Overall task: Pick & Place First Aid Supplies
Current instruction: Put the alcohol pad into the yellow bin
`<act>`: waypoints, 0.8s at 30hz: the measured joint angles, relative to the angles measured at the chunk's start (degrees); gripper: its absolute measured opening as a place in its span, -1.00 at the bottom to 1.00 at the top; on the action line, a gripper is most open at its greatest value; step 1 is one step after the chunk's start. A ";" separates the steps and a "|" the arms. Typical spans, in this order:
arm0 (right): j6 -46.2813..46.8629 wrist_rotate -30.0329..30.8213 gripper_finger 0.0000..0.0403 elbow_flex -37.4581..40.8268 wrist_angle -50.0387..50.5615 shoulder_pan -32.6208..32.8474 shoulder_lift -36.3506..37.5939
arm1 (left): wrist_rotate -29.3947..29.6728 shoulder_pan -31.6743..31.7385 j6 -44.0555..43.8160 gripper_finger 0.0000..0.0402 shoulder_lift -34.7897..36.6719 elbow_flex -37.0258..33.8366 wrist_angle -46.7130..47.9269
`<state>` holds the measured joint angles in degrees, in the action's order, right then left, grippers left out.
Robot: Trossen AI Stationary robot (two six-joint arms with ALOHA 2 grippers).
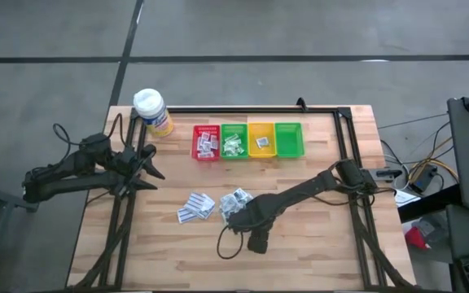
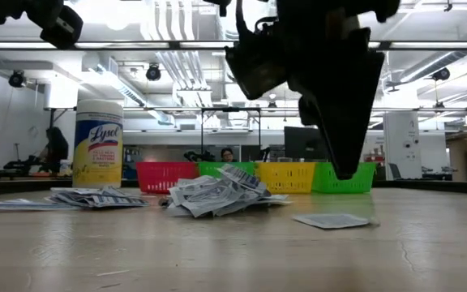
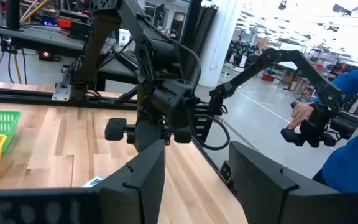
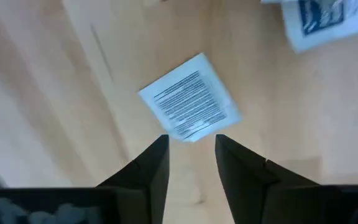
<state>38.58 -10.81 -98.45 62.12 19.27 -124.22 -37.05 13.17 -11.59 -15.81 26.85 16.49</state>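
Pale butcher-block table [image 1: 316, 244] framed by black rails, set on a grey concrete floor. Beyond it, in the low view, a bright workshop with ceiling pipes and lights; a person [image 2: 228, 154] seated far back behind the bins. In the left wrist view, a blue sleeve [image 3: 353, 124] at the edge, with a hand [image 3: 302, 114] on a separate dark arm off the table.

Along the far edge: a yellow bottle [image 1: 152, 111] with a white cap, then four small bins in a row — red bin [image 1: 206, 142], green bin [image 1: 234, 140], yellow bin [image 1: 261, 137], second green bin [image 1: 289, 138]. The first three hold a few sachets; the last looks bare.

Sachets: small flat white squares with grey or blue print. One fanned pile [image 1: 195, 207] mid-table, a crumpled heap [image 1: 234, 200] just beside it. One single sachet [image 4: 190, 98] lying flat on the wood, grey text lines face up.

Right gripper [image 4: 191, 149] low over the table near the heap, pointing down, fingers narrowly parted with nothing between them — tips just at the single sachet's edge. Left gripper [image 3: 194, 177] held off at the table's left side, near the bottle, fingers partly open and empty.
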 joint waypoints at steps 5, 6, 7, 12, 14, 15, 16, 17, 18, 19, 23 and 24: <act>6.28 -1.66 -0.22 0.37 -0.11 0.28 -0.02 | -0.01 0.00 1.06 -0.13 0.00 0.00 0.00; 7.45 -1.66 -0.20 0.37 -0.23 0.30 -0.01 | -0.03 0.00 1.22 -0.13 0.00 0.00 0.01; 8.49 -1.66 -0.18 0.37 -0.24 0.29 0.00 | -0.02 0.00 1.31 -0.13 0.00 0.00 0.01; 13.56 -1.62 -0.08 1.00 -1.07 0.17 0.00 | -0.03 0.00 1.40 -0.13 0.00 0.00 0.02; 15.76 -1.60 -0.06 1.48 -1.19 0.19 0.00 | -0.05 0.00 1.40 -0.13 0.00 0.00 0.02; 16.72 -1.60 -0.06 1.81 -1.34 0.20 0.00 | -0.05 0.00 1.40 -0.13 0.00 0.00 0.02; 17.43 -1.53 -0.05 2.20 -1.50 0.23 0.00 | -0.07 0.00 1.40 -0.13 0.00 0.00 0.02; 18.12 -1.19 -0.05 2.49 -1.49 0.23 0.00 | -0.07 0.00 1.40 -0.13 0.00 0.00 0.02; 18.50 -0.75 -0.05 2.80 -1.64 0.23 0.00 | -0.08 0.00 1.40 -0.13 0.00 0.00 0.02; 18.86 -0.28 -0.05 3.15 -2.05 0.23 0.00 | -0.09 0.00 1.40 -0.13 0.00 0.00 0.02; 21.18 1.30 -0.05 5.34 -5.78 -0.03 0.00 | -0.10 0.00 1.37 -0.13 0.00 0.00 0.02; 22.04 1.40 -0.05 6.20 -7.31 -0.15 0.00 | -0.11 0.00 1.37 -0.13 0.00 0.00 0.02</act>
<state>60.62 -9.41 -92.26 54.82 19.12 -124.22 -37.16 13.17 -10.22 -15.81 26.85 16.51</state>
